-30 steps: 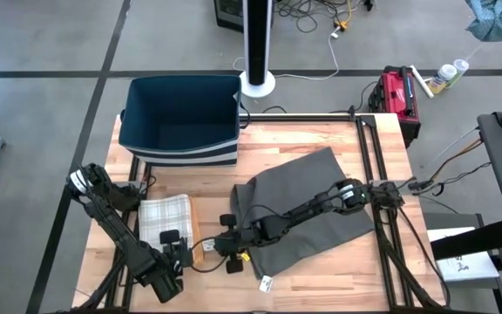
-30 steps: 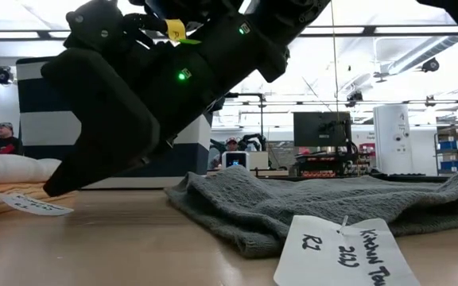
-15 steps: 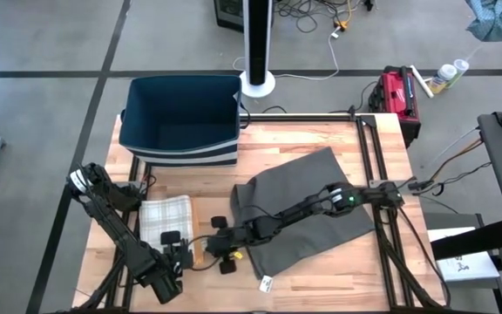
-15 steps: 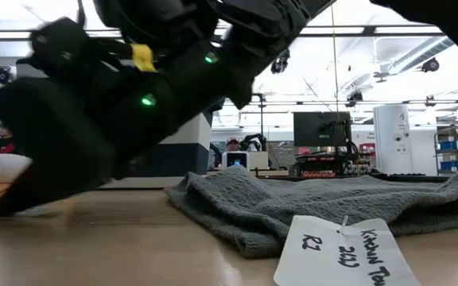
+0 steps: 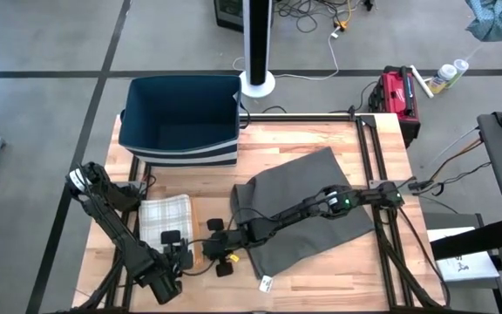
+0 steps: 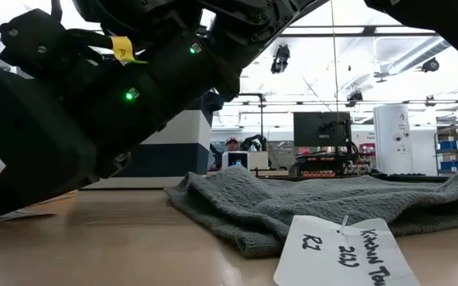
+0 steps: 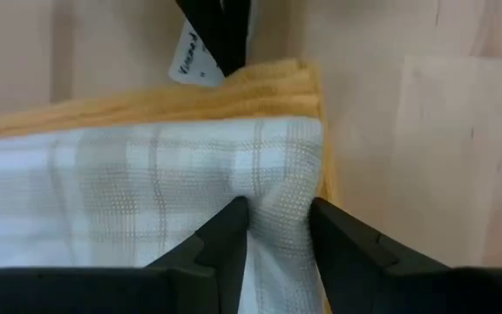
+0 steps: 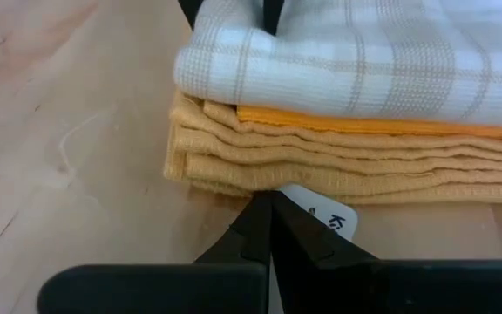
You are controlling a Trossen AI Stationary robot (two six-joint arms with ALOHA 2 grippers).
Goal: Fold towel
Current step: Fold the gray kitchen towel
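A white plaid towel lies folded on top of a folded yellow towel at the table's near left. My left gripper stands over the stack's near right corner, part open, with the plaid cloth between its fingers. My right gripper reaches over the rumpled grey towel, which lies flat on the table. Its fingers are shut, with the tips at the foot of the stack's right side, beside a white tag. Another paper tag lies at the grey towel's near edge. My left gripper pinches a raised pucker of the plaid towel's top layer between its two fingers, close to the towel's near right corner. The fingers come from above, pointing steeply down. The rest of the towel lies flat on the yellow one. My right gripper's shut fingertips meet the lowest folds of the yellow towel's right side, slanting down from the table's right. I cannot tell whether they press on the cloth or only stand against it. The stack rests on the table.
A dark blue bin stands at the table's far left, behind the stack. The right arm stretches across the grey towel. Bare wood shows between the stack and the grey towel, and along the near edge.
My right gripper has moved toward the table's left and a little down, from just above the bare wood beside the stack to the stack's right side, fingers shut throughout. The towels lie as before.
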